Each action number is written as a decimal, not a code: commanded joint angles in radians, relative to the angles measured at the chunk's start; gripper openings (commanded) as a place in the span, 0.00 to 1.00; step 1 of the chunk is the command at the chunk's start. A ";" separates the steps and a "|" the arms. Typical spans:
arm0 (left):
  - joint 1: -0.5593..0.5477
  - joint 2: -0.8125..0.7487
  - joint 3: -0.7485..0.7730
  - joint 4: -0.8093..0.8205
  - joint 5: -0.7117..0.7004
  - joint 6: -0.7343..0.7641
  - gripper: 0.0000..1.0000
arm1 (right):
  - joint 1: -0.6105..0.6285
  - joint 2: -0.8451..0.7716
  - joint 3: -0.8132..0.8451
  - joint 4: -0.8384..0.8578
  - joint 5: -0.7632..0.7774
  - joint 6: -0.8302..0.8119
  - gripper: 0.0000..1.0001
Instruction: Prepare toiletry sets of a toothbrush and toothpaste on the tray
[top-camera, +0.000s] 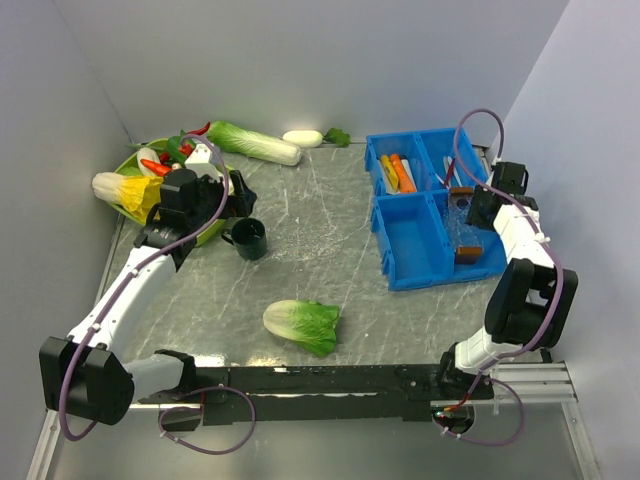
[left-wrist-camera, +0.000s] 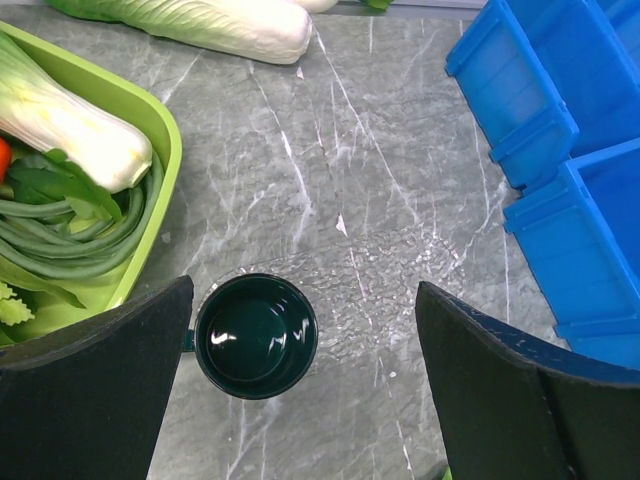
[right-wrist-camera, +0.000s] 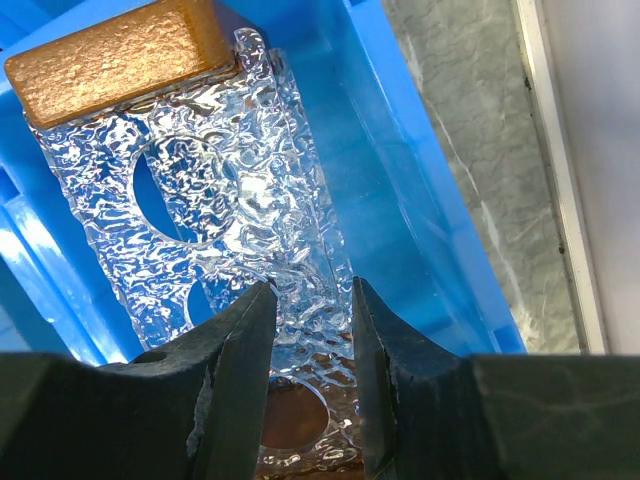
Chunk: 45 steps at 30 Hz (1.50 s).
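Closest to me, a loose head of leafy cabbage is lying on the table, around the middle of the near edge.

Further in on the left side, my left gripper hangs over a dark green cup. Its jaws are spread about as wide as they go, with nothing in them. On the wrist cam the cup sits on the table between the two fingers, closer to one than the other and touching neither. Just beside the cup, toward the far left corner, is a lime-green dish piled with veg.

Over on the right side sits the blue bin set. My right gripper is down in its near right compartment, jaws roughly half closed on the edge of the clear tray, with the pads against it on both sides as far as I can tell. The tray is dimpled plastic with round holes and has a brown block at each end.

The task bits are in the far compartments. The yellow toothpaste tube and orange toothpaste tube lie side by side in the far left one. The toothbrushes are in the far right one, too small for me to count.

Along the far edge there's a long napa cabbage.
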 joint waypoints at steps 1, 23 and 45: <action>-0.015 -0.002 0.023 0.030 0.021 0.003 0.96 | -0.002 -0.114 0.044 0.001 -0.002 0.027 0.00; -0.072 0.002 0.022 0.029 0.015 0.014 0.96 | 0.017 -0.267 0.119 -0.050 -0.079 0.045 0.00; -0.098 0.008 0.018 0.030 0.026 0.028 0.96 | 0.074 -0.303 0.090 -0.032 -0.206 0.068 0.00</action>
